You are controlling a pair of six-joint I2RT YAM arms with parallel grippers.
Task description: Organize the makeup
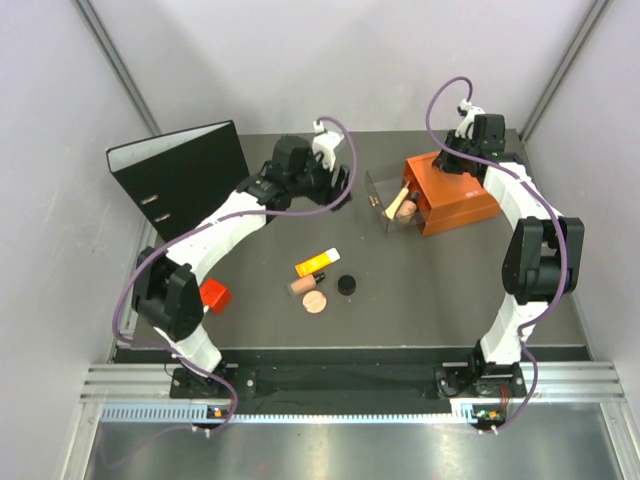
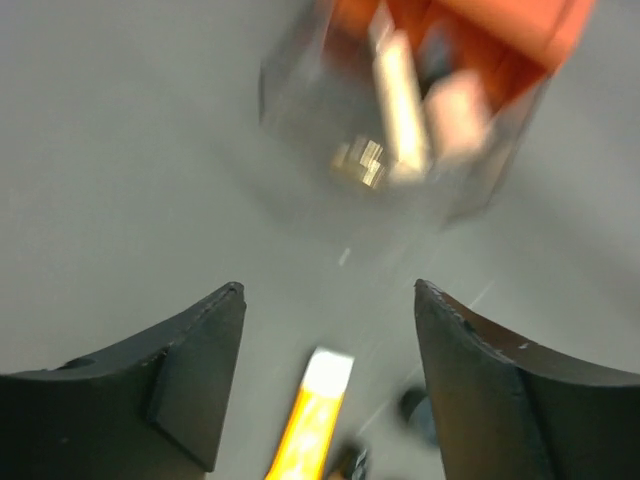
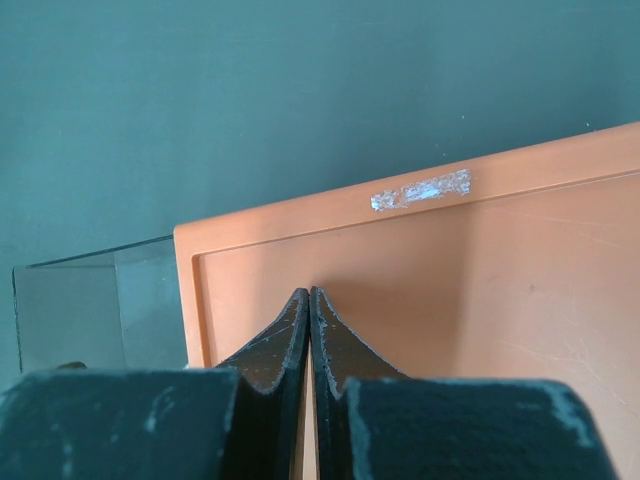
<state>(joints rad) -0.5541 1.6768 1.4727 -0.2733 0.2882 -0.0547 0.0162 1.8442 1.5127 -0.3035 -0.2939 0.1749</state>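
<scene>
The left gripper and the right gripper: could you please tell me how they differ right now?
The left gripper has its fingers wide apart; the right gripper has them pressed together. The left gripper is over bare table, with the orange-yellow tube in its camera's view; the right gripper is over the orange box. Both hold nothing.
</scene>
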